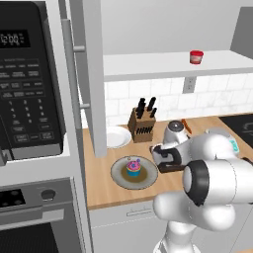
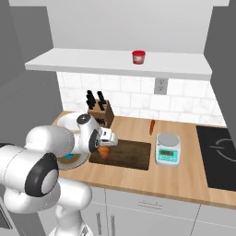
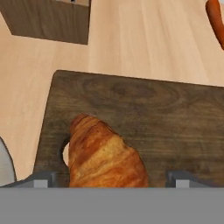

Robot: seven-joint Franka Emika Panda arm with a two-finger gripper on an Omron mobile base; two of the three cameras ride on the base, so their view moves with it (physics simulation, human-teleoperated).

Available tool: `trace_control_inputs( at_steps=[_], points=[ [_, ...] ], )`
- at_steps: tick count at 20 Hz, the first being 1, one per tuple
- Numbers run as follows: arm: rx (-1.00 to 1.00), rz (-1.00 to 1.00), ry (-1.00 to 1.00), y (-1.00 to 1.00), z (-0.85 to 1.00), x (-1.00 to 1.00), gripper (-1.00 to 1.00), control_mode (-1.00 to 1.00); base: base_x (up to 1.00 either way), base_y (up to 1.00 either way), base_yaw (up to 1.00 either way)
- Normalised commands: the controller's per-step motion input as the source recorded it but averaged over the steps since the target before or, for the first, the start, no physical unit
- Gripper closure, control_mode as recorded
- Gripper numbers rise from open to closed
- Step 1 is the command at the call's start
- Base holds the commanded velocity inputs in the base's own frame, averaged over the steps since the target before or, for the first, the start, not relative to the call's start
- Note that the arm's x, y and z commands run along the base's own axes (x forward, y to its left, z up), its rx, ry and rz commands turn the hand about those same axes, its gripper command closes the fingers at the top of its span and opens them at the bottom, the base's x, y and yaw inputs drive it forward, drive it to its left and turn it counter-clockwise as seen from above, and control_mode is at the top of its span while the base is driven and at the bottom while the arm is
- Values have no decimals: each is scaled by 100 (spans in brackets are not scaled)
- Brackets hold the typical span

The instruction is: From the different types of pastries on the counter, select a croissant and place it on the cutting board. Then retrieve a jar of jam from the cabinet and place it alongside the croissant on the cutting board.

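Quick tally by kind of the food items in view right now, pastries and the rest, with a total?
Croissant: 1
Cupcake: 1
Jar of jam: 1
Carrot: 1
Total: 4

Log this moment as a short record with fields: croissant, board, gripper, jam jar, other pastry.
croissant: golden-brown crescent croissant lying on the board, near its holed corner
board: dark brown wooden cutting board on the tan counter
gripper: two-finger gripper open, fingertips either side of the croissant
jam jar: small red jar on the white cabinet shelf
other pastry: pink-frosted blue cupcake on the round grey plate
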Motion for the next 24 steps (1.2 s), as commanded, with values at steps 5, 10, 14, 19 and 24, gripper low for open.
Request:
trace_control_inputs(
  at_steps=[5, 10, 14, 19, 24],
  points=[
    [9, 0, 0, -12, 48, 7, -100, -100, 0, 0, 0],
    [7, -4, 0, -11, 100, -6, -100, -100, 0, 0, 0],
    [0, -12, 0, -59, 100, -53, -100, -100, 0, 0, 0],
    [1, -17, -9, -96, 100, -67, -100, -100, 0, 0, 0],
    [8, -21, -27, -96, 95, -64, -100, -100, 0, 0, 0]
  ],
)
